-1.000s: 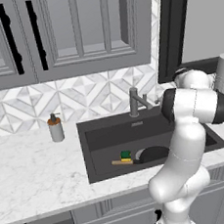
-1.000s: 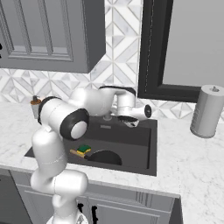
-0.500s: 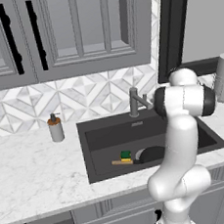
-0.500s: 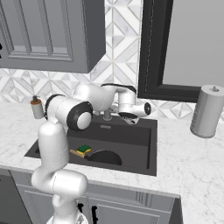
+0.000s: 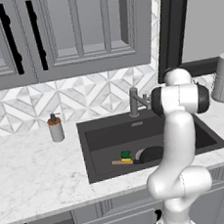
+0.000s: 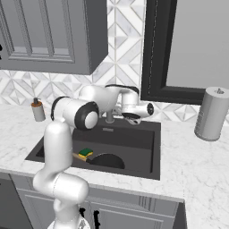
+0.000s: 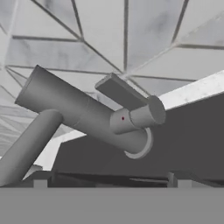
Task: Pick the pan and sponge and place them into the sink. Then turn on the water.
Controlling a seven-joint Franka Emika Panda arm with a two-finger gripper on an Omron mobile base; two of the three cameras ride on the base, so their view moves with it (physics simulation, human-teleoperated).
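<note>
The black pan lies in the dark-grey sink at its front, with the green-topped sponge touching its left side. From the left base view the pan and sponge sit in the sink partly behind my arm. My gripper hovers over the back of the basin, just right of the grey faucet. In the hand view the faucet and its lever loom close, and the gripper stands open and holds nothing. No water is in view.
A soap bottle stands on the marble counter left of the sink. A paper towel roll stands at the right. Grey cabinets hang above the counter, and a dark window frame rises to the right of the faucet.
The hand has shifted a little left, closer to the faucet, and the arm's upper links have swung. The jaws stay wide. Pan and sponge have not moved.
</note>
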